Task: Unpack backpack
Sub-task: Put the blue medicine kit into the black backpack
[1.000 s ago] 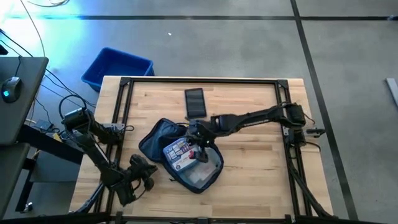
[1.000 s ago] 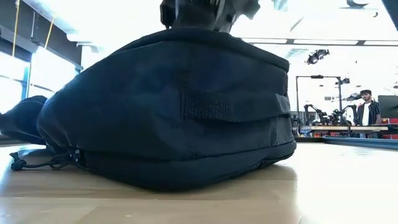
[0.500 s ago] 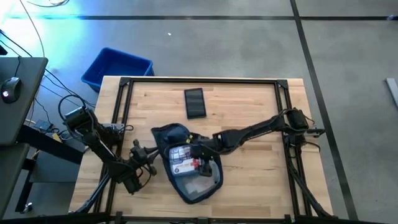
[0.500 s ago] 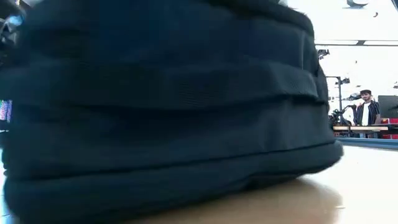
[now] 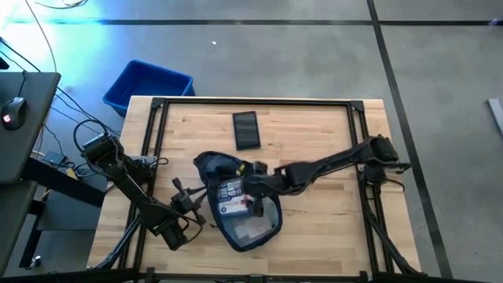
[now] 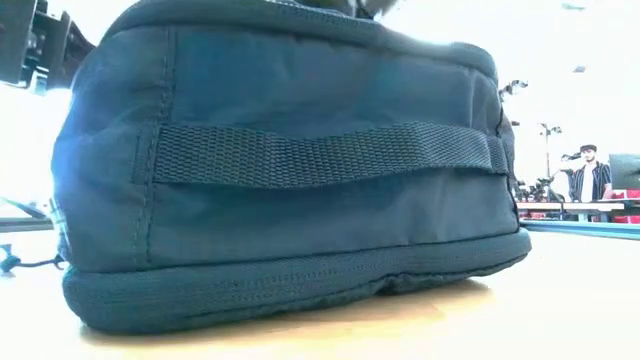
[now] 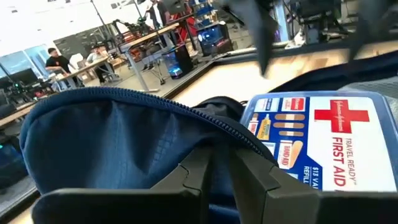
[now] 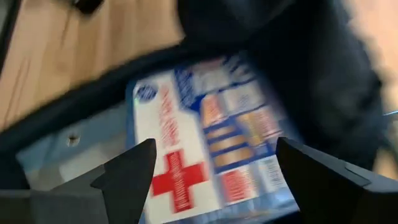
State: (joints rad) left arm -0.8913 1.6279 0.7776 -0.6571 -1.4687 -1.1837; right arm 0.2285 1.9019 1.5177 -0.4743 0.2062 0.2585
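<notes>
The backpack (image 5: 236, 200) is laid open on the desk (image 5: 314, 212), near the desk's front edge and somewhat left of its middle. Its long axis is set obliquely, from the back-left toward the front-right of the desk, with the folded-back flap at the back-left end and the open compartment turned upward. In the low view the backpack (image 6: 290, 180) fills most of the picture, and a woven webbing strap (image 6: 320, 155) is seen running level across its side.

Inside the backpack a first-aid kit (image 7: 311, 140) is lying flat. A red cross is printed on it, and "TRAVEL READY" and "FIRST AID" can be read beside pictures of adhesive bandages; the smaller print cannot be made out. In the right wrist view the same kit (image 8: 211, 137) is seen with its red cross, its lettering being too blurred to read.

The right pincer (image 5: 250, 191) is held over the open backpack, directly above the kit, with its fingers (image 8: 127, 171) spread wide to either side of the kit and nothing grasped. The left pincer (image 5: 191, 206) is clenched on the backpack's left rim, where the blue zippered edge (image 7: 205, 121) is pinched between its fingers.

Behind the backpack, toward the desk's far edge, a black phone (image 5: 247, 130) is laid flat. Beyond the desk's back-left corner a blue bin (image 5: 148, 85) is set on the floor. Far behind the backpack in the low view, a person (image 6: 587, 175) is standing in the room.
</notes>
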